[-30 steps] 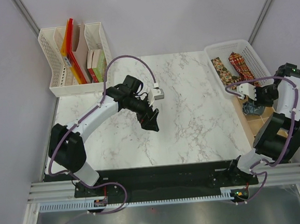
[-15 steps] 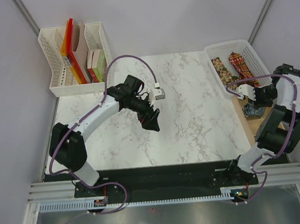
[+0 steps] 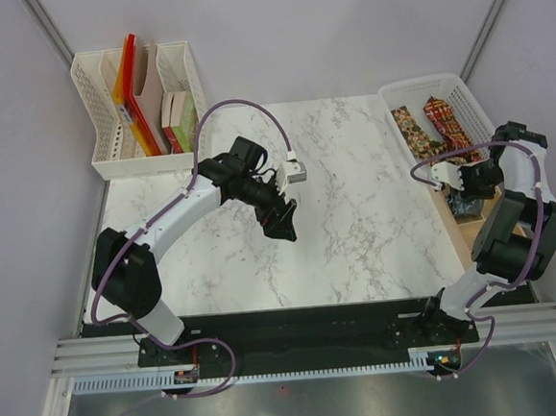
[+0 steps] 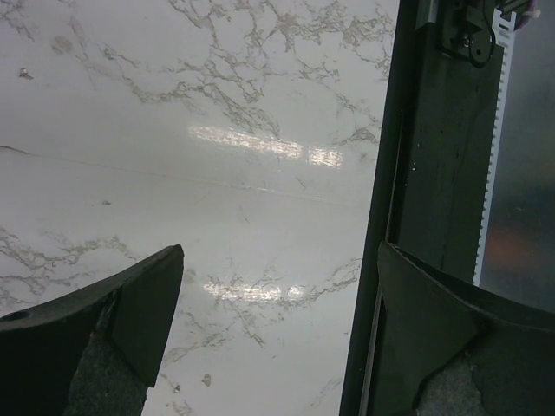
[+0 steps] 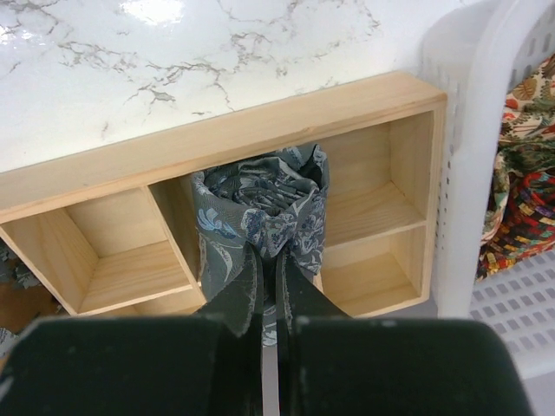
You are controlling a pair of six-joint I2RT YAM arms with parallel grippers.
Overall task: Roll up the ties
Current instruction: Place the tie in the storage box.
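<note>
The dark grey-green tie is rolled up and my right gripper is shut on its near side, holding it at the middle compartment of a wooden divided box. In the top view this gripper and the roll are over the table's right end. The brown-gold tie and the red tie lie unrolled in a white basket; the red tie also shows in the right wrist view. My left gripper is open and empty over the marble table.
A white rack with coloured books and folders stands at the back left. The wooden box sits on the table's right end, just in front of the basket. The black base rail runs along the near edge.
My right gripper has lowered the rolled tie a little, into the wooden box. The left arm has barely moved.
</note>
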